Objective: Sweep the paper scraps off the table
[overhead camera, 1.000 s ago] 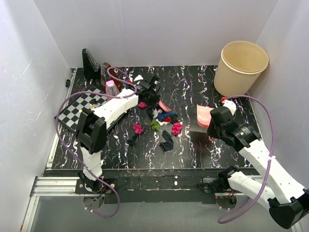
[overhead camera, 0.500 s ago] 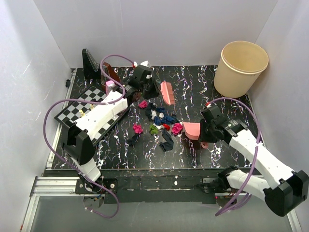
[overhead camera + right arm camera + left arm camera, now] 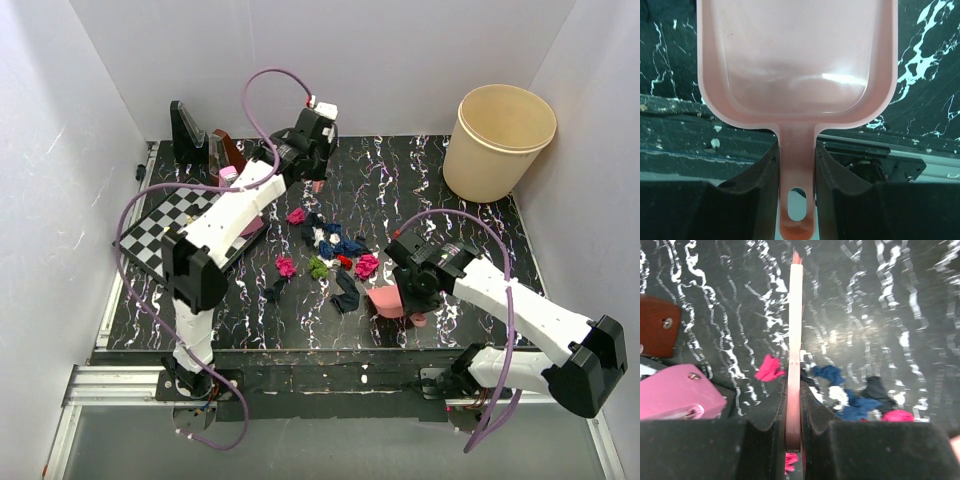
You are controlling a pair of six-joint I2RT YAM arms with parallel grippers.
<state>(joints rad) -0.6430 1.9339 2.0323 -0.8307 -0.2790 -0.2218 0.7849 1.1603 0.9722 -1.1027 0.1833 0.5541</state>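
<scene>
The paper scraps [image 3: 335, 245] lie in a loose cluster mid-table: dark blue, magenta, red, green and black wads, with strays at the left [image 3: 286, 266]. My left gripper [image 3: 313, 168] is behind the cluster, shut on a thin pink brush [image 3: 795, 315] seen edge-on; scraps [image 3: 830, 374] lie below it. My right gripper [image 3: 412, 292] is shut on the handle [image 3: 796, 170] of the pink dustpan [image 3: 385, 300], near the front edge, right of the scraps. The pan [image 3: 795, 60] is empty. The table [image 3: 400, 190] is black with white streaks.
A beige bucket [image 3: 498, 140] stands at the back right. A chessboard [image 3: 165, 225] lies at the left, with a pink box [image 3: 232, 180], a brown object [image 3: 232, 150] and a black stand [image 3: 187, 130] behind it. The table's front edge and rail [image 3: 920, 160] are under the dustpan.
My left gripper has swung the brush back toward the far side. My right gripper has carried the dustpan left and toward the front edge, closer to the scraps.
</scene>
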